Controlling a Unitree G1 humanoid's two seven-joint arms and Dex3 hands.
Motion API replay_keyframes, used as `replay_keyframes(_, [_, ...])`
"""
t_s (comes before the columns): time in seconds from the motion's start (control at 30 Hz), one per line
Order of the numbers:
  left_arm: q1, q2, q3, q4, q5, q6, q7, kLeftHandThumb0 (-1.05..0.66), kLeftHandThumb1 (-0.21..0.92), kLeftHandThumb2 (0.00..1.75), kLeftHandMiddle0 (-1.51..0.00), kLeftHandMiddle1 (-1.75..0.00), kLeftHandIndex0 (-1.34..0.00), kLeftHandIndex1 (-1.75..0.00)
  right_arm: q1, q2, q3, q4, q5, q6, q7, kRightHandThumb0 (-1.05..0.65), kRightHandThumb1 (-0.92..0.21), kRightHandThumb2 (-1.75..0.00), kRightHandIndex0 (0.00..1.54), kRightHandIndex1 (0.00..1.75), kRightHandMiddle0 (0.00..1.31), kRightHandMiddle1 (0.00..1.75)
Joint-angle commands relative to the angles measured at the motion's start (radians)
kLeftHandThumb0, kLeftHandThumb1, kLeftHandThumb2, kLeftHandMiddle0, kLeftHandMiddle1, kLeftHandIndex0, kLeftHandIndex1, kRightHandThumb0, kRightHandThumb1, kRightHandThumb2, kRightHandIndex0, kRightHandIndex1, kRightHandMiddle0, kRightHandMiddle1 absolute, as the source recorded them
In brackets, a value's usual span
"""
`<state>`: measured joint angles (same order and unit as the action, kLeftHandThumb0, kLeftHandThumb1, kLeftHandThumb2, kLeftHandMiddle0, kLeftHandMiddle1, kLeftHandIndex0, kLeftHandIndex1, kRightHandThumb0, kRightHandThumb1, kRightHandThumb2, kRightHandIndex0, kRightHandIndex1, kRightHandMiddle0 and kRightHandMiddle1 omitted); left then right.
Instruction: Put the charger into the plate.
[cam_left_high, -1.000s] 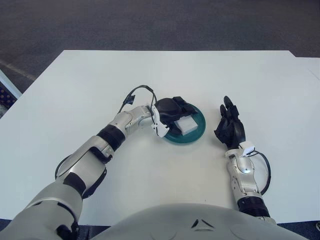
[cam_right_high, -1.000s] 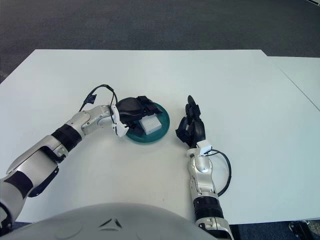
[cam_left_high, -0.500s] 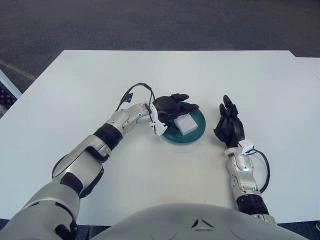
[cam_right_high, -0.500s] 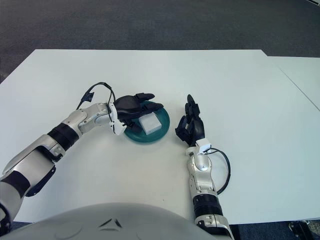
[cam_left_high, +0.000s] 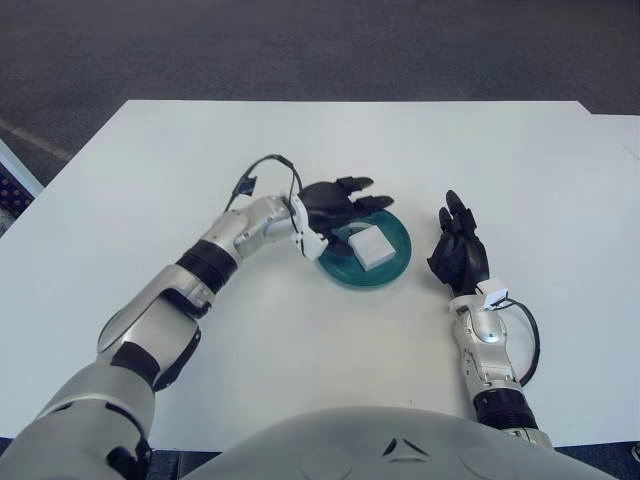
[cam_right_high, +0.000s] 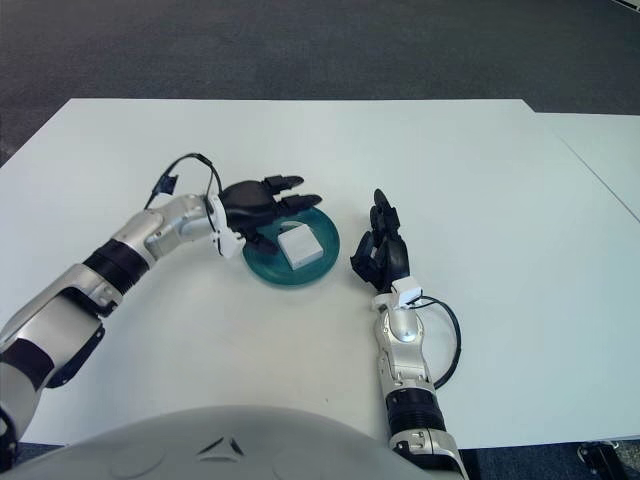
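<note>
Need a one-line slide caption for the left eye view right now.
Charger lying in the teal plate; left robot hand open above the plate's left rim, right robot hand idle beside it.

table (cam_left_high: 150, 170): white, smooth, matt, faint sheen only.
plate (cam_left_high: 392, 268): dark teal, glossy, looks glazed or hard plastic; light glints on rim.
charger (cam_left_high: 370, 245): white plastic block, smooth, matt.
left hand (cam_left_high: 335, 203): black plastic shell, slight satin shine on fingers; white plastic piece at wrist.
right hand (cam_left_high: 459, 252): black, matt plastic.
forearms: silver-grey, smooth, metallic-looking casing; black bands at joints; thin black cable, rubbery look.
</note>
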<state>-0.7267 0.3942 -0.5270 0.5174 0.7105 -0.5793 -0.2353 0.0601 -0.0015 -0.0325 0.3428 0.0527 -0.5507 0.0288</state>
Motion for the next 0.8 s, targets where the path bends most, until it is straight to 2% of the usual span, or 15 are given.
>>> replay_keyframes(0.0, [-0.069,0.018,0.159,-0.056,-0.165,0.087,-0.032,-1.05,0.92,0.67,0.00,0.00,-0.03,-0.02,0.078,0.024,0.010,0.129,0.000,-0.013,0.016,-0.89,-0.92,-1.03,0.06,0.01,0.00,0.20])
replay_keyframes(0.07, [-0.059,0.019,0.205,-0.094,-0.229,0.116,-0.053,-1.05,0.92,0.67,0.00,0.00,-0.05,-0.03,0.080,0.023,0.008,0.129,0.002,-0.010,0.022,-0.90,-0.92,-1.03,0.06,0.01,0.00,0.19])
replay_keyframes(0.2, [-0.036,0.006,0.330,-0.156,-0.449,0.227,-0.134,-1.05,0.92,0.69,0.00,0.00,-0.10,-0.07,0.083,0.026,0.008,0.122,-0.001,0.001,0.024,-0.90,-0.92,-1.02,0.05,0.00,0.00,0.17])
replay_keyframes(0.3, [-0.011,-0.010,0.377,-0.191,-0.543,0.287,-0.157,-1.05,0.92,0.70,-0.03,0.00,-0.03,-0.26,0.086,0.028,0.007,0.116,-0.003,0.006,0.022,-0.90,-0.92,-1.01,0.05,0.00,0.00,0.16])
replay_keyframes(0.37, [0.006,-0.037,0.399,-0.209,-0.596,0.318,-0.155,-1.05,0.92,0.72,-0.05,-0.01,-0.02,-0.31,0.090,0.029,0.006,0.106,-0.002,0.015,0.020,-0.90,-0.92,-1.01,0.06,0.00,0.00,0.16])
replay_keyframes(0.5, [0.037,-0.105,0.446,-0.235,-0.703,0.358,-0.135,-1.05,0.92,0.76,-0.10,-0.03,0.00,-0.40,0.094,0.033,0.002,0.096,-0.002,0.022,0.012,-0.88,-0.92,-1.01,0.06,0.01,0.00,0.16])
replay_keyframes(0.6, [0.118,-0.173,0.492,-0.307,-0.778,0.439,-0.074,-1.05,0.92,0.82,-0.12,-0.03,0.00,-0.48,0.092,0.034,-0.001,0.097,-0.001,0.017,0.010,-0.88,-0.92,-1.01,0.06,0.01,0.00,0.17])
replay_keyframes(0.77, [0.206,-0.259,0.550,-0.415,-0.865,0.563,0.008,-1.02,0.92,0.89,-0.07,0.00,0.00,-0.45,0.095,0.033,0.000,0.092,0.004,0.018,0.015,-0.87,-0.92,-1.01,0.06,0.01,0.00,0.17])
